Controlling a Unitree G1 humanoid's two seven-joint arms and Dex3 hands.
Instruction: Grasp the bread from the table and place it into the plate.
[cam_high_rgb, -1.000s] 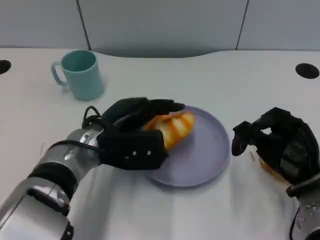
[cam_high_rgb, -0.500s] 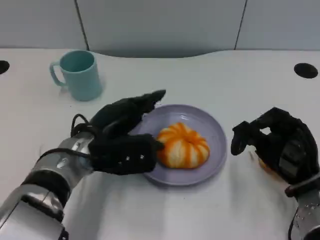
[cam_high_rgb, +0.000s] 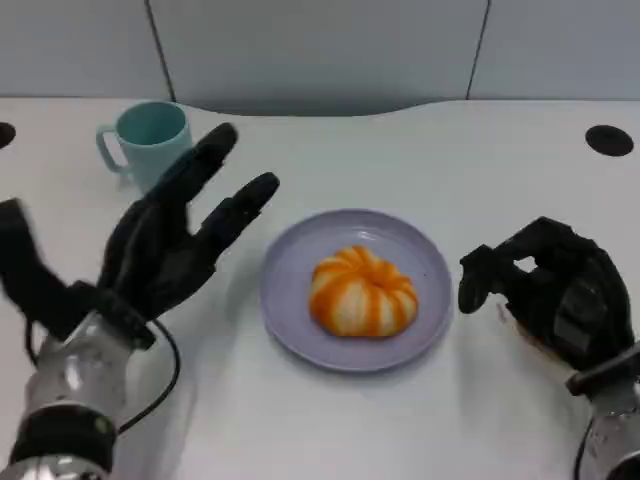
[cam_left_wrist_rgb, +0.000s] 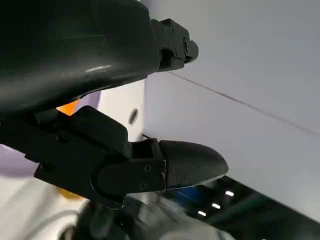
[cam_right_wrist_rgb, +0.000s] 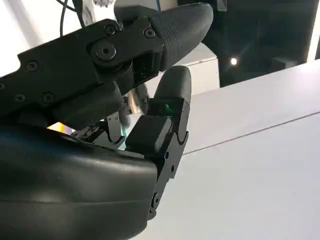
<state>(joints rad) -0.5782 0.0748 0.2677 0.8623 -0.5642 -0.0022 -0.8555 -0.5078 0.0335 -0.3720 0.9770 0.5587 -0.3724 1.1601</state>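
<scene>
**Bread resting in the plate, left hand raised with spread fingers**

The fingers (cam_high_rgb: 215, 175) of the left hand (cam_high_rgb: 160, 250) are spread apart and extended, holding nothing; the hand stands lifted above the desk (cam_high_rgb: 400, 150), to the left of the plate (cam_high_rgb: 290, 300) and apart from it. In the left wrist view, a black fingertip (cam_left_wrist_rgb: 190, 165) reaches out from the dark shell, with a sliver of orange and lilac showing behind it. The silver left forearm (cam_high_rgb: 70, 390) rises from the lower left of the head view, a black cable looping beside it.

The right hand (cam_high_rgb: 555, 290) is held above the desk just right of the plate, its fingers (cam_high_rgb: 485, 275) curled inward over a partly hidden orange object (cam_high_rgb: 535, 338); whether they grip it cannot be told.

The bread (cam_high_rgb: 362, 292), a round orange-and-cream striped bun, sits in the middle of the lilac plate, touched by neither hand. A teal mug (cam_high_rgb: 150, 140) stands upright on the desk behind the left hand, handle to the left. A black round hole (cam_high_rgb: 610, 140) marks the desk's far right corner.
</scene>
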